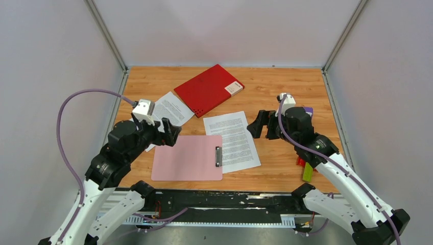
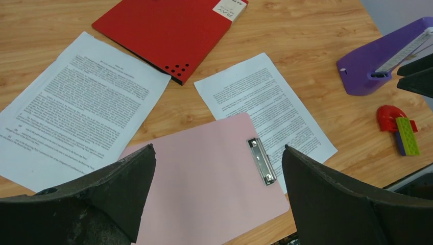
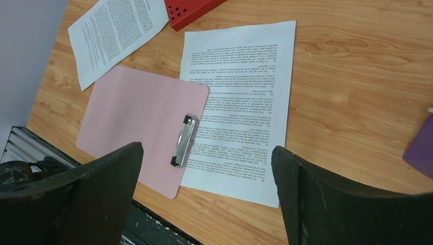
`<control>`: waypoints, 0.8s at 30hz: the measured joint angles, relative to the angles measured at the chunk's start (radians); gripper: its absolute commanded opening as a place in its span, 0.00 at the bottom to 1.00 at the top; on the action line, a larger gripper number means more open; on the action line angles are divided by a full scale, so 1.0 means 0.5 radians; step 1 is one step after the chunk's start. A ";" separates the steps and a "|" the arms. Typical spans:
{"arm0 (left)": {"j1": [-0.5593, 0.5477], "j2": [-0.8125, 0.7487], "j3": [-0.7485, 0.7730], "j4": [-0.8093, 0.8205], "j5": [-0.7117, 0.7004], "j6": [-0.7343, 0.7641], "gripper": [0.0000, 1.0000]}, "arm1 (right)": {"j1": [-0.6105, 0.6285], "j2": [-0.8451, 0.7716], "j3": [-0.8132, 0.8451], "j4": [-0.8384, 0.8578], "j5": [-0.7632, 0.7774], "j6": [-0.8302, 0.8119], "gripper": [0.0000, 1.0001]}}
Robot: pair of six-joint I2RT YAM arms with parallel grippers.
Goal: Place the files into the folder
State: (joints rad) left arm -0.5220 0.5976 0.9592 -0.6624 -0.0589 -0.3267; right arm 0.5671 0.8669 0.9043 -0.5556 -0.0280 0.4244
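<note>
You're looking at a wooden table with a warm orange grain, boxed in on three sides by plain pale panels: a back wall, a left wall and a right wall. Two slim metal struts run up the rear corners where the panels meet. Along your near edge sits a black rail. The light is even and soft; the grey strip below the rail may be floor

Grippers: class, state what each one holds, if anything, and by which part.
Nothing is held. The left gripper and the right gripper both hang open and empty above the table; the sheets lie untouched.
</note>
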 measured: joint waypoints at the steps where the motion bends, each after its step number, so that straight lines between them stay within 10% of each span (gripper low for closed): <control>1: 0.000 -0.001 -0.004 0.001 0.002 0.000 1.00 | 0.000 -0.001 -0.005 0.000 0.000 0.004 0.99; 24: 0.000 0.447 -0.099 -0.030 -0.203 -0.051 0.90 | 0.000 0.240 -0.334 0.579 -0.041 0.211 0.90</control>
State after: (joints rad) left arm -0.5220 0.8211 0.9096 -0.6773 -0.1604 -0.3523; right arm 0.5671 0.9871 0.7372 -0.2661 -0.0486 0.5301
